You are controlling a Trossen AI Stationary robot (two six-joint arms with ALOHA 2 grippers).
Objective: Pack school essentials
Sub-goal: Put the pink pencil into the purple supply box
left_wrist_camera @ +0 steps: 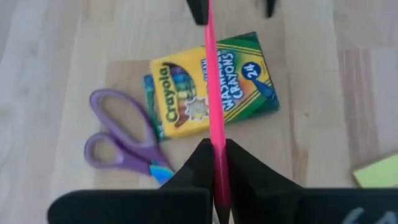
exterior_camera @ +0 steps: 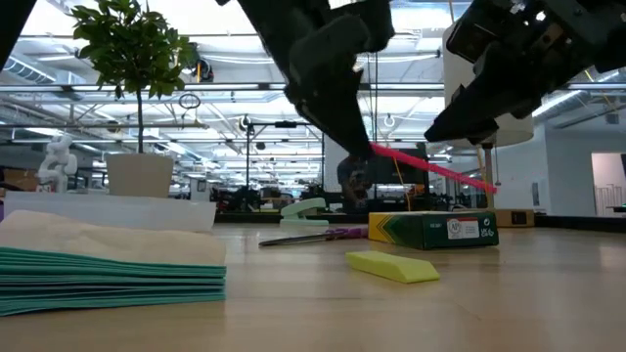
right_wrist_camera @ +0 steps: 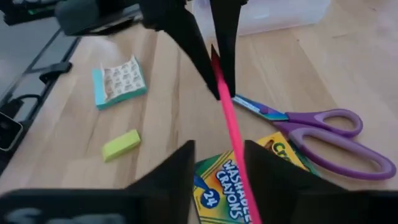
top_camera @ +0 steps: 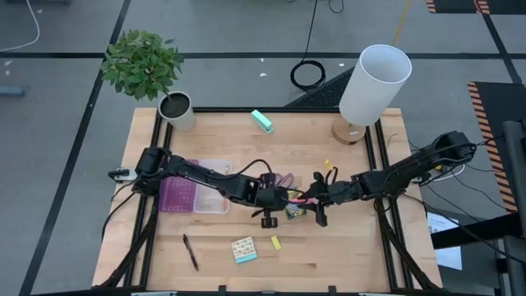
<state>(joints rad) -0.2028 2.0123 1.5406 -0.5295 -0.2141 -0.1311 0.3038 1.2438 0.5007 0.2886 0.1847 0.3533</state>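
One pink pencil (left_wrist_camera: 212,106) hung in the air above the crayon box (left_wrist_camera: 208,84), gripped at one end by the left gripper (left_wrist_camera: 214,163), whose fingers were clamped on it. The right gripper (right_wrist_camera: 217,163) met it from the other side; its fingers stood apart on either side of the pencil without closing on it. The pencil looked slim, plain and bright pink, sloping down across the low view.

One crayon box lay flat on the wooden table (top_camera: 353,255), yellow and green, printed Crayola washable crayons, 24. One pair of purple-handled scissors (left_wrist_camera: 121,140) lay just beside the box, blades shut, their handles near its corner. One small yellow eraser-like piece (top_camera: 275,242) lay near the box, on its front-edge side. One patterned square pad (top_camera: 243,249) with teal edges lay just beyond that piece. One black pen (top_camera: 190,251) lay farther from the box, well apart, past the pad.

One purple-and-clear flat case (top_camera: 193,196) sat on the left arm's side of the box, partly under that arm. One teal block (top_camera: 262,121), one potted plant (top_camera: 144,62) and one white lamp (top_camera: 371,86) stood well behind the box.
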